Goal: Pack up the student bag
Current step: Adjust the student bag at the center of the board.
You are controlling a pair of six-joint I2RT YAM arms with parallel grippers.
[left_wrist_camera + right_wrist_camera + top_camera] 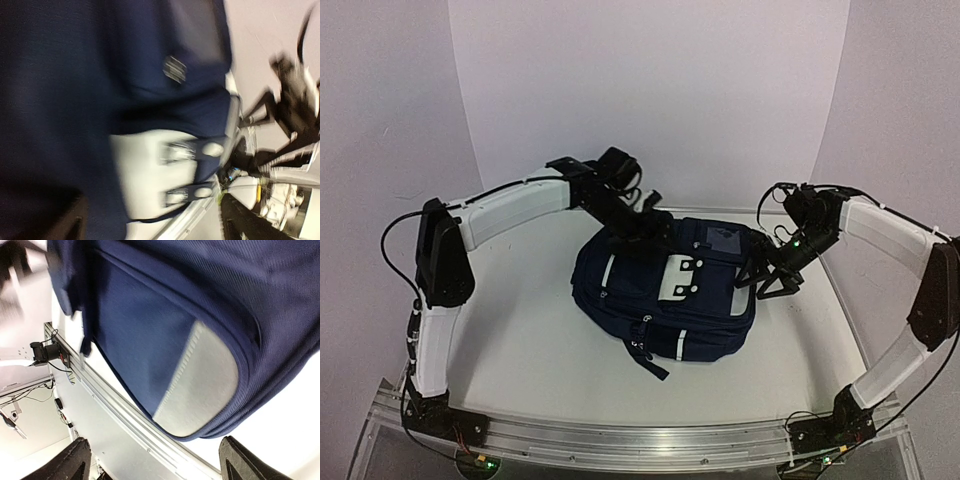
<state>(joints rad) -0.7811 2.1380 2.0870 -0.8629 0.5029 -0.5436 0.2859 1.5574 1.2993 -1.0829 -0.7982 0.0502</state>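
The student bag (665, 300), a dark navy backpack with a white patch (672, 278), lies flat in the middle of the table. My left gripper (645, 232) hovers over its upper middle. In the blurred left wrist view its fingers stand wide apart at the bottom corners, open (155, 225), with navy fabric and the white patch (150, 175) below them. My right gripper (770, 287) is at the bag's right side. Its fingertips (75, 462) are spread, so it is open (160, 465), with nothing between them. A pale grey panel (200, 385) on the bag sits just beyond.
The white table (520, 340) ends at an aluminium rail (640, 435) along the near edge, where both arm bases are bolted. White backdrop walls close off the back and sides. A black strap (645, 355) trails from the bag towards the rail.
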